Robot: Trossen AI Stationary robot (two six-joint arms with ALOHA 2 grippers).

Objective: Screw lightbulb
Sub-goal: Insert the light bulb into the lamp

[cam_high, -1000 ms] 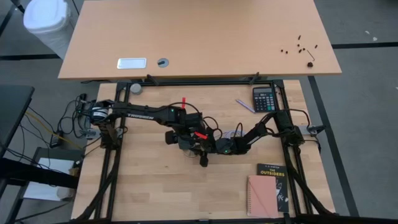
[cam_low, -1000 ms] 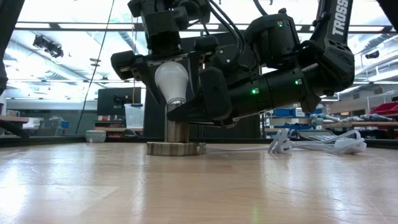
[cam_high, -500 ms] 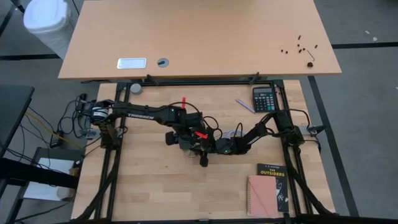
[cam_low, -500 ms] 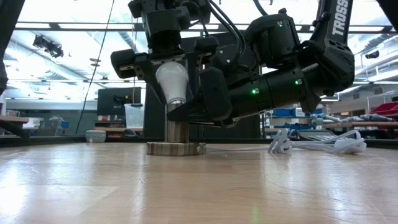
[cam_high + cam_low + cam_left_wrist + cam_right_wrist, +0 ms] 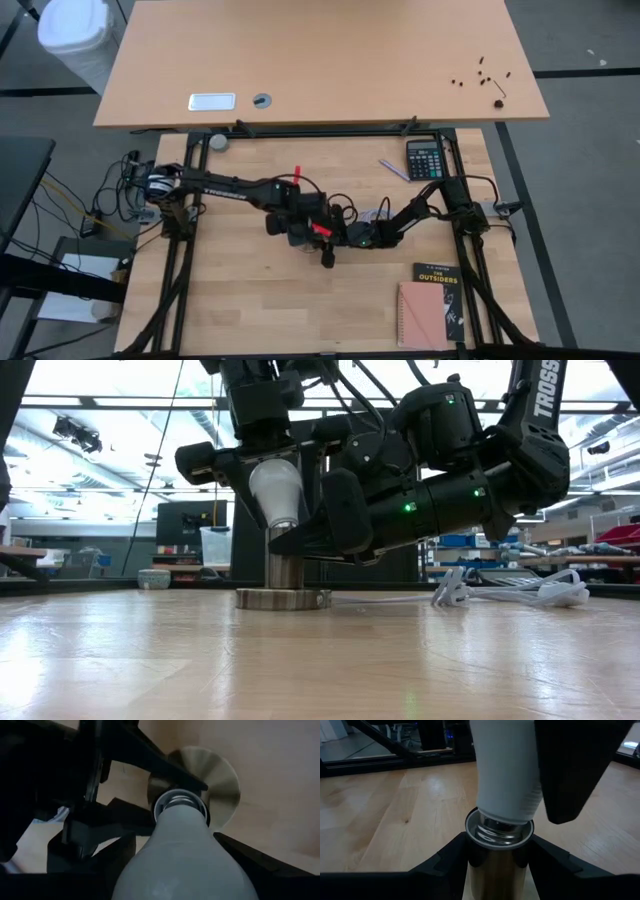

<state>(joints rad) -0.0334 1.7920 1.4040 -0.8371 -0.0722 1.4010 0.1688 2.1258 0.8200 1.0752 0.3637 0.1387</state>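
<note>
Lightbulb (image 5: 276, 488) upright over the silvery socket (image 5: 283, 572), screw base entering the socket's mouth, near the middle of the wooden surface (image 5: 320, 660). In the left wrist view the same lightbulb (image 5: 190, 855) fills the foreground, threaded base pointing down into the round socket (image 5: 220, 780). In the right wrist view the white lightbulb (image 5: 507, 770) sits just above the socket (image 5: 497, 855), metal thread showing at the rim.

Left pincer (image 5: 262, 460) reaching down from above, fingers (image 5: 205, 460) either side of the glass; contact with the bulb not clear, so grip cannot be told. Seen from above at the surface's middle, left pincer (image 5: 296, 228) over the socket.

Right pincer (image 5: 300, 545) lying low and level, closed around the socket's upright barrel, fingers (image 5: 445, 860) on both sides. From above, right pincer (image 5: 330, 243) meeting the left one.

White cord (image 5: 500, 592) trailing off the socket. Calculator (image 5: 425, 159) and books (image 5: 430, 305) well apart, toward the right.
</note>
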